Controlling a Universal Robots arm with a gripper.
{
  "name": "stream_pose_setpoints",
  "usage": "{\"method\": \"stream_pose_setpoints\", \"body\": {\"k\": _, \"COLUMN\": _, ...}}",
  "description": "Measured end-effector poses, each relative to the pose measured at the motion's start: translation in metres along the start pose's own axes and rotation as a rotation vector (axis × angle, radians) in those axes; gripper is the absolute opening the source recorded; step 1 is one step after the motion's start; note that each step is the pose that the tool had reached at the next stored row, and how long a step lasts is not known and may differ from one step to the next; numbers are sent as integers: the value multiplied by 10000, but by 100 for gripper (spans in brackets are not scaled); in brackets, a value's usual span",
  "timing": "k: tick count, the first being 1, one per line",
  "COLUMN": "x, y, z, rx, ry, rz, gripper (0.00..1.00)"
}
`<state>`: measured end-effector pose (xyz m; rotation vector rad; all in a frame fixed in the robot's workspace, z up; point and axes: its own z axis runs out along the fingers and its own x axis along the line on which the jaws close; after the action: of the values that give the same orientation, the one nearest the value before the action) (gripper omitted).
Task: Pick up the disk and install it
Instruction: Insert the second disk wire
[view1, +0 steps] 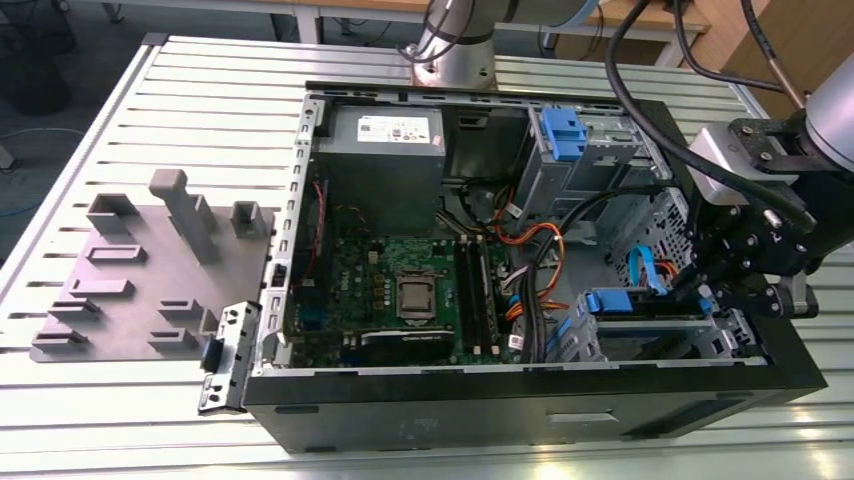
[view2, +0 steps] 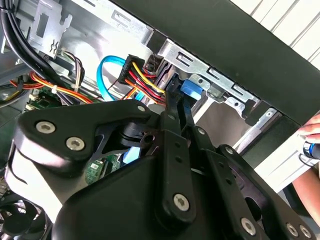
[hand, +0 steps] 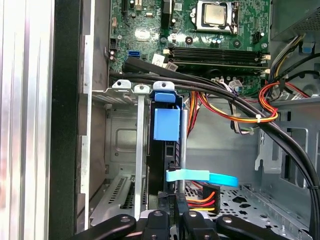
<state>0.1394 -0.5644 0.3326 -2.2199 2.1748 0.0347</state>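
The disk (hand: 166, 125) stands edge-on in the drive bay of the open computer case (view1: 534, 405), its blue rail showing between the silver bay walls. In the exterior view its blue end (view1: 621, 301) sits in the bay at the case's right. My gripper (hand: 180, 212) is right at the disk's near end, its two black fingers (hand: 170, 217) pressed together. In the second wrist view the gripper (view2: 175, 92) reaches the blue part of the disk (view2: 190, 89). In the exterior view the gripper (view1: 694, 290) hangs over the bay.
A light-blue data cable (hand: 200, 176) and red-yellow power wires (hand: 200, 200) lie beside the disk. Thick black cables (hand: 240, 107) cross above the bay. The motherboard (view1: 400, 290), power-supply box (view1: 384, 135) and upper blue-tabbed cage (view1: 561, 135) fill the case. A grey fixture plate (view1: 147, 270) lies left. A person's hand (view2: 310, 142) is outside the case.
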Motion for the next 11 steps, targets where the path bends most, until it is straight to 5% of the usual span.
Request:
{"method": "stream_pose_setpoints", "body": {"k": 6, "x": -1, "y": 5, "z": -31, "rx": 1, "ry": -34, "rz": 2, "gripper": 17}}
{"method": "stream_pose_setpoints", "body": {"k": 11, "x": -3, "y": 69, "z": -36, "rx": 12, "ry": -103, "rz": 18, "gripper": 17}}
